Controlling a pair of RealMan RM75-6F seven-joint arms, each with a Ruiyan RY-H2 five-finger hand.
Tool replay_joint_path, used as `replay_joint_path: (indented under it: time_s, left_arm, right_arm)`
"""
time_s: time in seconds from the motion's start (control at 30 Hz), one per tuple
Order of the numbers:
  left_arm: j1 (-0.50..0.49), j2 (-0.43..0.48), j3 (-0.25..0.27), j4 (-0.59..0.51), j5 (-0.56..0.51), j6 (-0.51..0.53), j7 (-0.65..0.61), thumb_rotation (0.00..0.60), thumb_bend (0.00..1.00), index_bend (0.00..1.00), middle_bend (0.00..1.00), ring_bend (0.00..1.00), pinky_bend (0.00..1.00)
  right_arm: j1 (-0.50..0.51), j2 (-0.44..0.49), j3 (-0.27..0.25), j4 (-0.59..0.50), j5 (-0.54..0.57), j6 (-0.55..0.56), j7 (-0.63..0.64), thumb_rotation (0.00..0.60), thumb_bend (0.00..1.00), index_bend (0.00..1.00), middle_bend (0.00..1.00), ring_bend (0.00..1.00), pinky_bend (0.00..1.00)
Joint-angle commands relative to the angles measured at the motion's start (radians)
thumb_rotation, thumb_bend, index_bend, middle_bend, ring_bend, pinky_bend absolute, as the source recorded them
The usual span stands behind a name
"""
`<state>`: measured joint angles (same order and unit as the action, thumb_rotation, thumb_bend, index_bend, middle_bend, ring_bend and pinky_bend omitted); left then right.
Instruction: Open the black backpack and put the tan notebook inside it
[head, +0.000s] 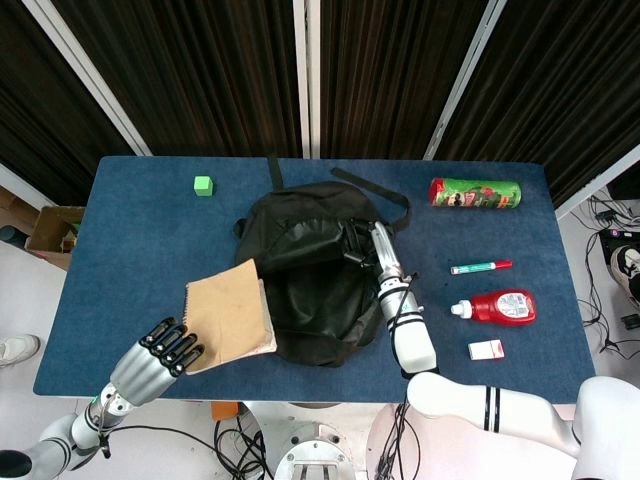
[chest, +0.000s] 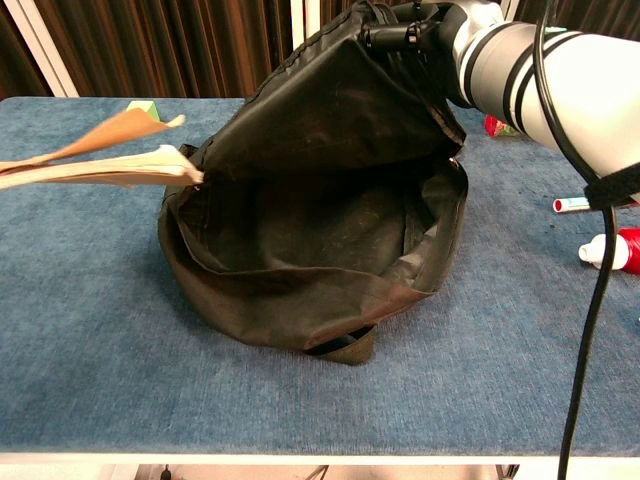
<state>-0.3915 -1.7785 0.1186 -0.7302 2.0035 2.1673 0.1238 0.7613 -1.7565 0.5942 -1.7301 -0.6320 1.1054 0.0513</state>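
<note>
The black backpack (head: 315, 275) lies open in the middle of the blue table, its mouth (chest: 320, 225) facing the chest view. My right hand (head: 362, 243) grips the backpack's upper flap (chest: 330, 95) and holds it raised. My left hand (head: 160, 357) holds the tan notebook (head: 228, 314) in the air at the backpack's left side. In the chest view the notebook (chest: 95, 160) hangs level, its cover lifted apart, and its right corner touches the rim of the opening. The left hand is outside the chest view.
A green cube (head: 203, 185) sits at the back left. On the right lie a green can (head: 475, 193), a pen (head: 480, 267), a red bottle (head: 500, 306) and a small box (head: 486, 349). A backpack strap (head: 375, 190) trails toward the can.
</note>
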Motion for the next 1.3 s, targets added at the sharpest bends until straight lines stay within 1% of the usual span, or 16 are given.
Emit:
replay_joint_path:
  time_s: [0.03, 0.17, 0.3, 0.47, 0.63, 0.87, 1.03, 1.13, 1.3]
  left_arm:
    - [-0.039, 0.001, 0.009, -0.066, 0.069, 0.001, 0.068, 0.600, 0.42, 0.75, 0.72, 0.60, 0.57]
    - [-0.068, -0.003, 0.015, -0.116, 0.125, -0.037, 0.112, 0.600, 0.42, 0.75, 0.72, 0.60, 0.57]
    - [-0.096, -0.022, 0.004, -0.130, 0.141, -0.082, 0.118, 0.600, 0.42, 0.75, 0.72, 0.60, 0.57]
    - [-0.130, -0.061, -0.023, -0.121, 0.133, -0.134, 0.097, 0.600, 0.42, 0.75, 0.72, 0.60, 0.57]
    - [-0.168, -0.105, -0.045, -0.086, 0.116, -0.195, 0.073, 0.600, 0.41, 0.75, 0.71, 0.60, 0.57]
    - [-0.231, -0.169, -0.092, -0.040, 0.067, -0.290, 0.044, 0.600, 0.41, 0.75, 0.71, 0.60, 0.57]
    - [-0.275, -0.222, -0.140, 0.025, -0.014, -0.399, 0.009, 0.600, 0.41, 0.75, 0.71, 0.60, 0.57]
    - [-0.299, -0.258, -0.162, 0.083, -0.064, -0.465, -0.015, 0.600, 0.42, 0.75, 0.71, 0.60, 0.58]
    - [-0.326, -0.312, -0.179, 0.166, -0.126, -0.561, -0.033, 0.600, 0.42, 0.75, 0.70, 0.60, 0.58]
  right_arm:
    - [0.007, -0.003, 0.009, 0.005, 0.007, -0.001, 0.006, 0.600, 0.56, 0.77, 0.58, 0.34, 0.11]
    - [0.017, -0.011, 0.021, 0.014, 0.020, -0.006, 0.020, 0.600, 0.56, 0.77, 0.58, 0.34, 0.11]
    - [0.023, -0.019, 0.023, 0.018, 0.023, -0.009, 0.031, 0.600, 0.56, 0.77, 0.58, 0.34, 0.11]
    - [0.030, -0.022, 0.028, 0.008, 0.017, -0.013, 0.044, 0.600, 0.56, 0.77, 0.58, 0.34, 0.11]
    - [0.032, -0.020, 0.030, -0.008, 0.012, -0.015, 0.055, 0.600, 0.56, 0.77, 0.58, 0.34, 0.11]
    - [0.034, -0.029, 0.025, -0.026, -0.005, -0.015, 0.077, 0.600, 0.56, 0.77, 0.58, 0.34, 0.11]
    - [0.032, -0.033, 0.018, -0.043, -0.018, -0.019, 0.095, 0.600, 0.56, 0.77, 0.58, 0.34, 0.11]
    - [0.027, -0.028, 0.015, -0.062, -0.025, -0.020, 0.103, 0.600, 0.56, 0.77, 0.58, 0.34, 0.11]
    - [0.021, -0.019, 0.012, -0.088, -0.034, -0.016, 0.108, 0.600, 0.57, 0.77, 0.58, 0.34, 0.11]
